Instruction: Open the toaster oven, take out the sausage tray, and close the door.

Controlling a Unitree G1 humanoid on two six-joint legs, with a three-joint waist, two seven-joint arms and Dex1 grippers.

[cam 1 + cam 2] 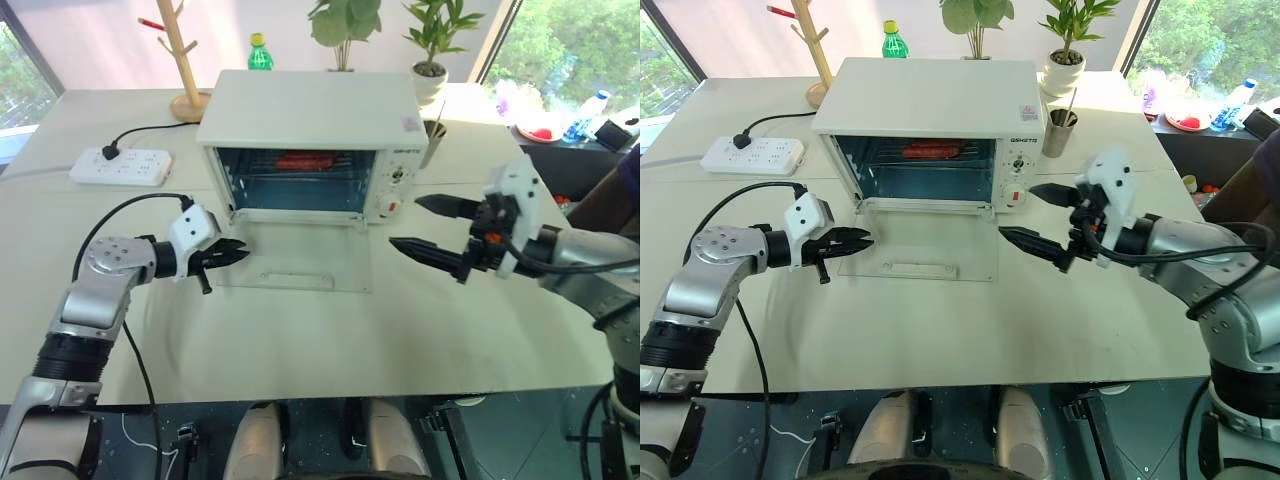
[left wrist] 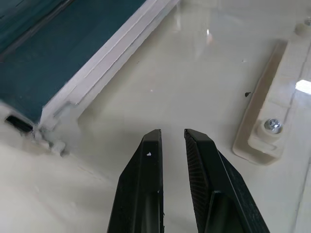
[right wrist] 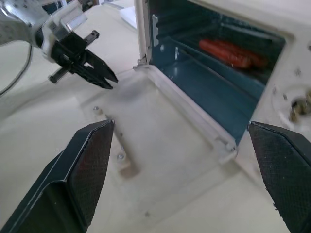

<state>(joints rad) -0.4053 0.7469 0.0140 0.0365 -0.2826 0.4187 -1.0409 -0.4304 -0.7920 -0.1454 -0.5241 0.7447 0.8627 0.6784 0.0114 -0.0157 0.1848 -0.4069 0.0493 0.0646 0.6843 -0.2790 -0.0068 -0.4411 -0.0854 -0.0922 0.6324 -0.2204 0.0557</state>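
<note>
The white toaster oven [image 1: 300, 110] stands at the middle of the table with its glass door [image 1: 300, 262] folded flat onto the tabletop and the bar handle [image 1: 295, 281] toward me. Inside, on the rack, lies the sausage tray [image 1: 307, 160]; its reddish sausages [image 3: 231, 52] show and its metal is hard to make out. My left gripper [image 1: 240, 254] hovers at the door's left edge, its fingers [image 2: 146, 160] almost together with nothing between them. My right gripper [image 1: 405, 222] hangs wide open and empty before the oven's knob panel, above the door's right edge.
A white power strip [image 1: 120, 165] lies at the left, with a wooden stand [image 1: 185, 60] and a green bottle [image 1: 260, 52] behind the oven. Potted plants [image 1: 430, 40] and a cup [image 1: 433, 140] stand at the back right. A person's sleeve [image 1: 628, 190] shows at the right.
</note>
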